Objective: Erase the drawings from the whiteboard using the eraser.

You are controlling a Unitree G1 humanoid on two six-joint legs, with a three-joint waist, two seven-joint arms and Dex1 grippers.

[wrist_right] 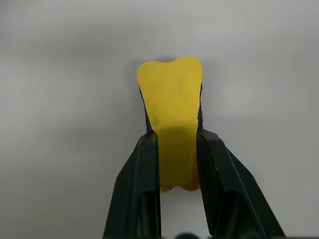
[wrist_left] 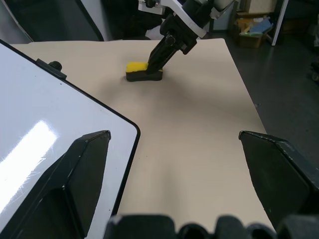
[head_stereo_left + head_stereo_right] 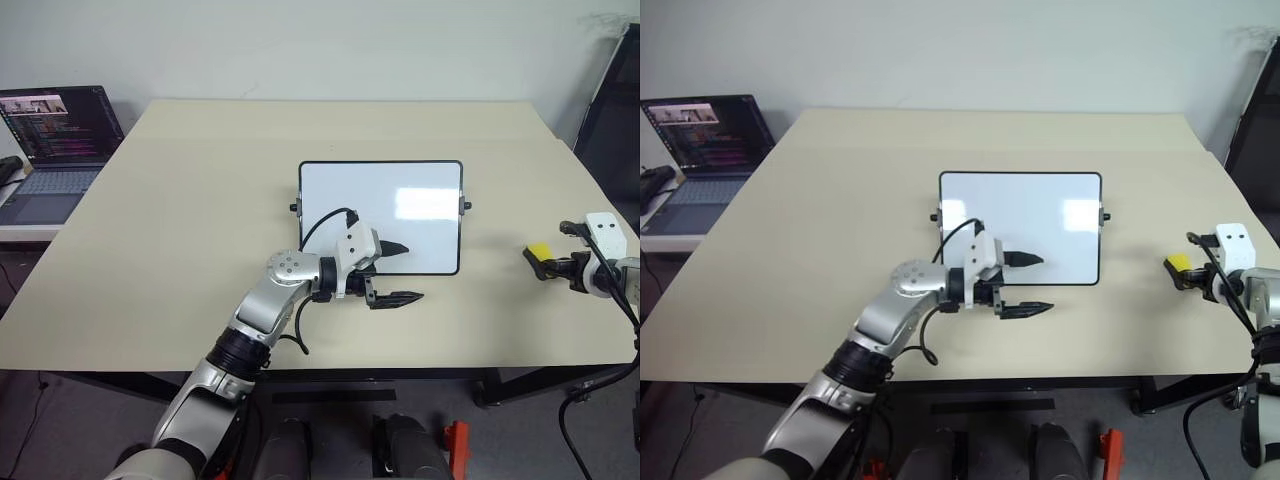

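The whiteboard (image 3: 381, 216) lay flat near the middle of the table (image 3: 180, 250), and its white face showed no drawings; as far as could be seen, it was wiped clean. The eraser (image 3: 539, 254) sat well to the right of the board, resting on the table or just above it, with the right gripper (image 1: 175, 164) pinching it between its two fingers, yellow side up. The left gripper (image 3: 396, 272) hung at the board's near edge with its fingers spread wide, one over the white surface and one over the table, holding nothing. The erasing looked finished; what seemed left was letting go of the eraser. A laptop (image 3: 55, 140) stood open beyond the table's far left corner.
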